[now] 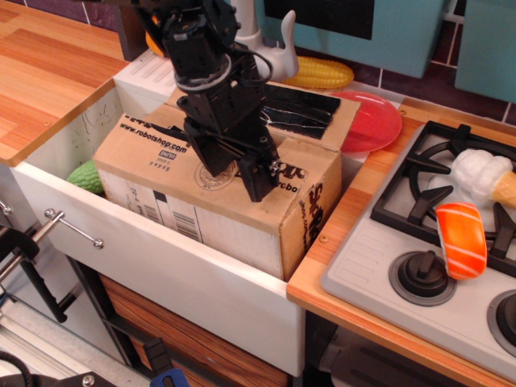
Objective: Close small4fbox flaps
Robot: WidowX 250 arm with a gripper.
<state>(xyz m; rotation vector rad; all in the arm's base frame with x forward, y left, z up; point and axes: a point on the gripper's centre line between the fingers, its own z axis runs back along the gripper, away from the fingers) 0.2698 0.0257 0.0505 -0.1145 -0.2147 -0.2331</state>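
Note:
The small4fbox [205,219] is a brown cardboard box standing in a white sink. Its near flap [153,143] lies folded down over the top, showing a printed web address and a round logo. A far flap [310,109] with glossy black tape lies flat toward the back. My black gripper [260,182] comes down from above and presses on the folded flap near the box's right front corner. Its fingers are open with nothing between them. The arm hides the middle of the box top.
The white sink wall [161,270] surrounds the box, with a green object [87,176] at its left. A faucet [258,40], corn [322,72] and red plate [375,121] are behind. A stove [379,266] with a sushi toy [461,239] and an ice cream toy [484,177] is to the right.

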